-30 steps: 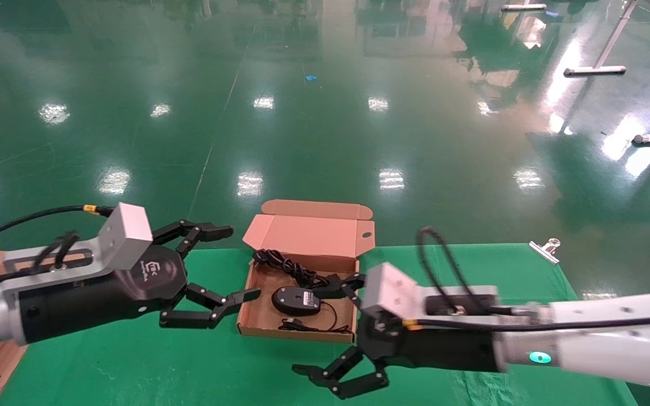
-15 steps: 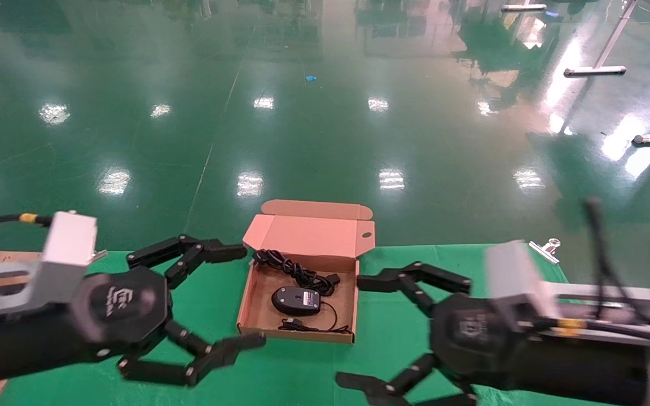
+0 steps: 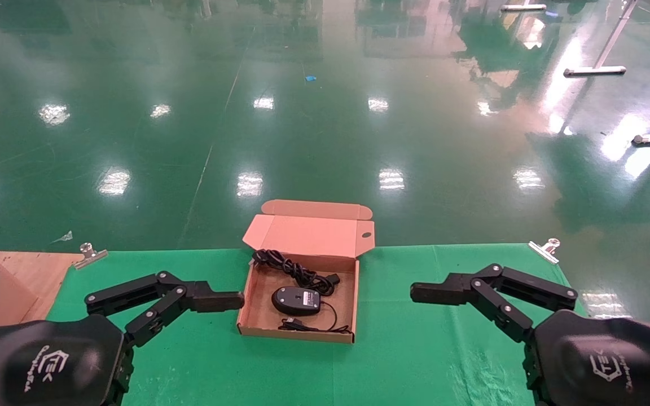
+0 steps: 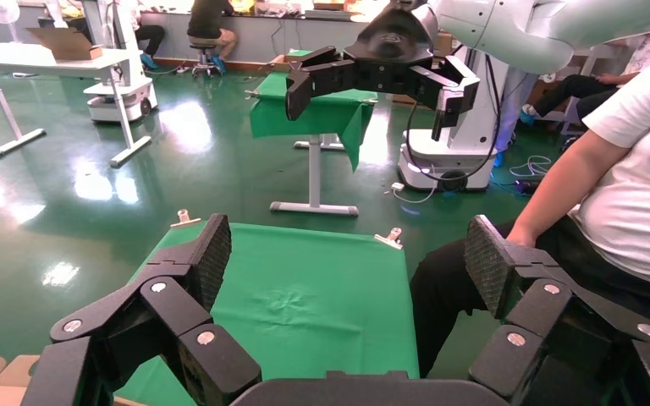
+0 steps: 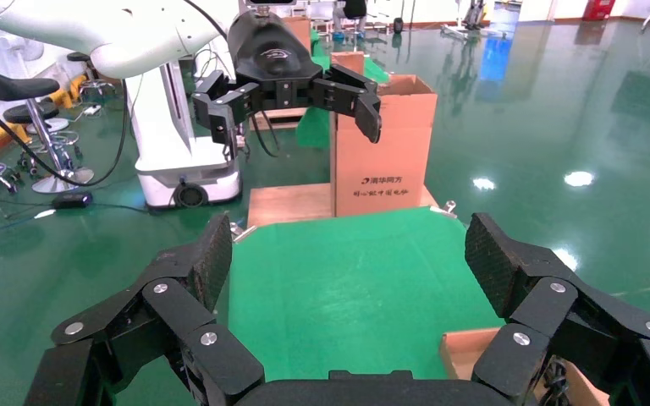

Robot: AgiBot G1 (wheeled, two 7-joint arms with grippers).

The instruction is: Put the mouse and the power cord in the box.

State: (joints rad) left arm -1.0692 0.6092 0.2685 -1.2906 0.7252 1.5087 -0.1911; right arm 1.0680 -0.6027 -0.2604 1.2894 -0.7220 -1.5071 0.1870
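Nearest the camera: left gripper [image 3: 150, 316] low at the near left, fingers spread wide, holding nothing, one fingertip [image 3: 218, 300] just left of the box. Same story for the right gripper [image 3: 471, 316] at the near right, splayed wide open, empty, a bit farther off from the box's right wall. Both up over the green cloth [image 3: 415, 361].

Between the two, the box [image 3: 251, 316] sitting on the cloth, lid flipped up at the far side, small round hole in the right flap. Inside, near the middle: the mouse [image 3: 295, 300], thin cable looped toward the near right corner with the plug along the near wall. Just beyond it, touching or nearly so, the power cord [image 3: 291, 268], bunched along the far wall, one end hooked over the far left corner.

Farther out: metal clips [image 3: 545, 250] on the cloth's far corners, then shiny green floor [image 3: 325, 124].
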